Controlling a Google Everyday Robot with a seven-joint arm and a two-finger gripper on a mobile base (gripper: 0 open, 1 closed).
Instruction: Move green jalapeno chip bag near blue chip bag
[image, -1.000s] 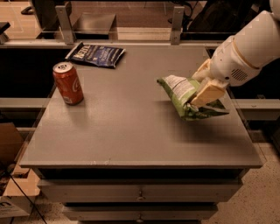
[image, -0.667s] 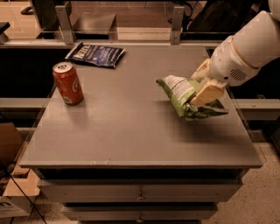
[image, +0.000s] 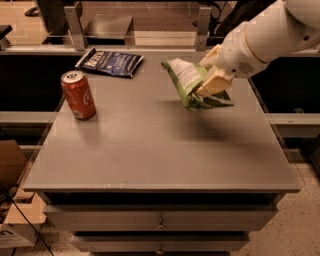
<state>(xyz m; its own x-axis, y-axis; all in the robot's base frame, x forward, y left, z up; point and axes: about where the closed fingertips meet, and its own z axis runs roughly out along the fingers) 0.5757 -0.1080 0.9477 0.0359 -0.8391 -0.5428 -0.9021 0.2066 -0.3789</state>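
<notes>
The flat grey table (image: 150, 150) has a smooth, matt top, slightly scuffed along its front edge. Above its far right part, the puffy light green jalapeno chip bag (image: 186, 85) is crinkled plastic film with a soft sheen. It is pinched in the gripper (image: 212, 80), whose tan fingers look like dull, smooth plastic. The arm (image: 270, 35) is a white, lightly glossy shell. At the table's far left, the flat dark blue chip bag (image: 111, 62) is wrinkled, shiny film. The red soda can (image: 78, 95) is glossy painted metal with a silvery top.
</notes>
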